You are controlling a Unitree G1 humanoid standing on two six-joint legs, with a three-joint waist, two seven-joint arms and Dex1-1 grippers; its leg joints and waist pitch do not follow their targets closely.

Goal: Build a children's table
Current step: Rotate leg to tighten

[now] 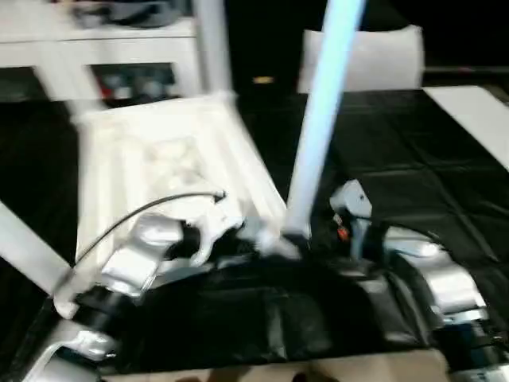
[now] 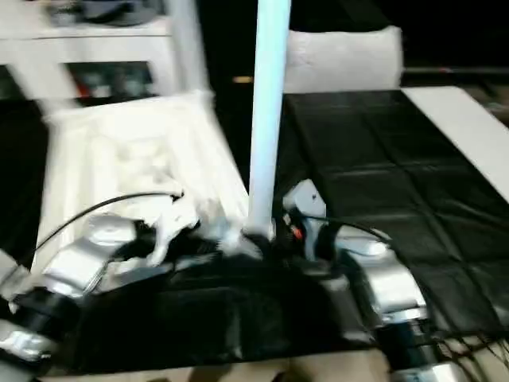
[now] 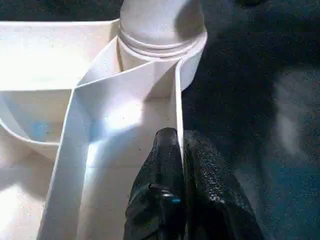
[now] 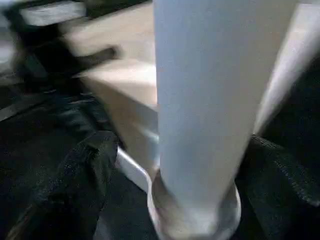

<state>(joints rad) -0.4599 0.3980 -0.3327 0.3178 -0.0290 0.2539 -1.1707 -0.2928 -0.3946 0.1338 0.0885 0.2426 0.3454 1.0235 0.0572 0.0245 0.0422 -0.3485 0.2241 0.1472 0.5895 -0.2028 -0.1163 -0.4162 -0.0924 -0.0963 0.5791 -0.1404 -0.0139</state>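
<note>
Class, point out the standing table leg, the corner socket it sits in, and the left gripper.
table leg [image 2: 266, 119], right eye view, mid shaft.
corner socket [image 3: 192, 47], left wrist view, outer rim.
left gripper [image 3: 181, 150], left wrist view, between fingertips.

Silver forearms [image 1: 147, 255] (black cable looping over the left), black textured fingers [image 3: 165, 195]

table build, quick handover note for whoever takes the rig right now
Left gripper: shut, pinching a thin rib on the tabletop's underside, near the corner socket.
Right gripper: fingers spread either side of the leg, not clamping it.
Table: top lies underside up on the black work surface. That leg stands upright in the near corner socket; another leg rises at the far corner, and a third shows at the left edge.
Left to do: confirm the near leg is fully seated, fit any missing leg, turn the table over.
</note>
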